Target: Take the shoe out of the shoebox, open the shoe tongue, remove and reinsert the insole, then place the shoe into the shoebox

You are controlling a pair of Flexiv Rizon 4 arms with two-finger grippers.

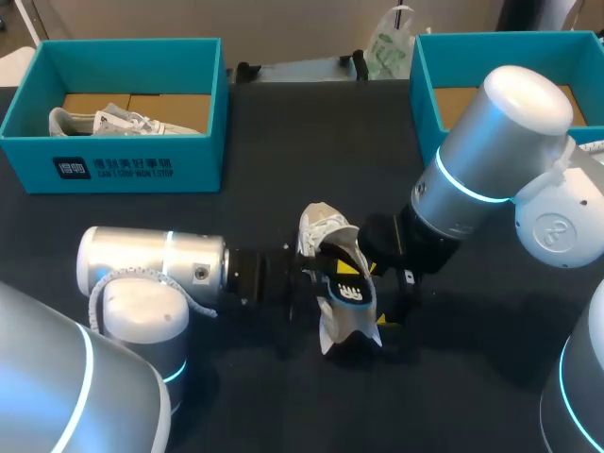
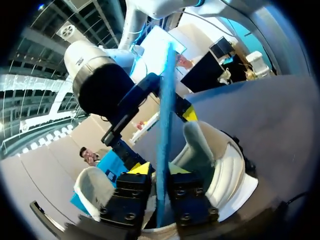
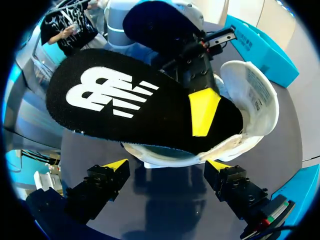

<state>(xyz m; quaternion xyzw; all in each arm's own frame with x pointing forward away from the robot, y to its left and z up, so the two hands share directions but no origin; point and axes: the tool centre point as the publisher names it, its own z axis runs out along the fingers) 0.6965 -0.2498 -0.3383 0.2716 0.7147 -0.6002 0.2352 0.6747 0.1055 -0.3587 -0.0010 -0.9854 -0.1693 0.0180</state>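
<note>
**A:** Where does the insole sit against your left gripper (image 2: 160, 169)?

**B:** It's pinched edge-on between the fingers. The insole (image 3: 125, 100) is thin and flat, with a black fabric top, a white logo and a blue underside. One end is tucked inside the shoe (image 1: 322, 228).

**A:** And the shoe?

**B:** It's tilted over the middle of the dark table (image 1: 283, 132), between your two grippers. It has a pale mesh upper and a smooth white lining. Your right gripper (image 3: 167, 165) is spread wide, with the shoe just ahead of it.

Dark tabletop (image 1: 274, 132), crumpled white-and-green plastic bag (image 1: 389, 47) at its far edge.
</note>
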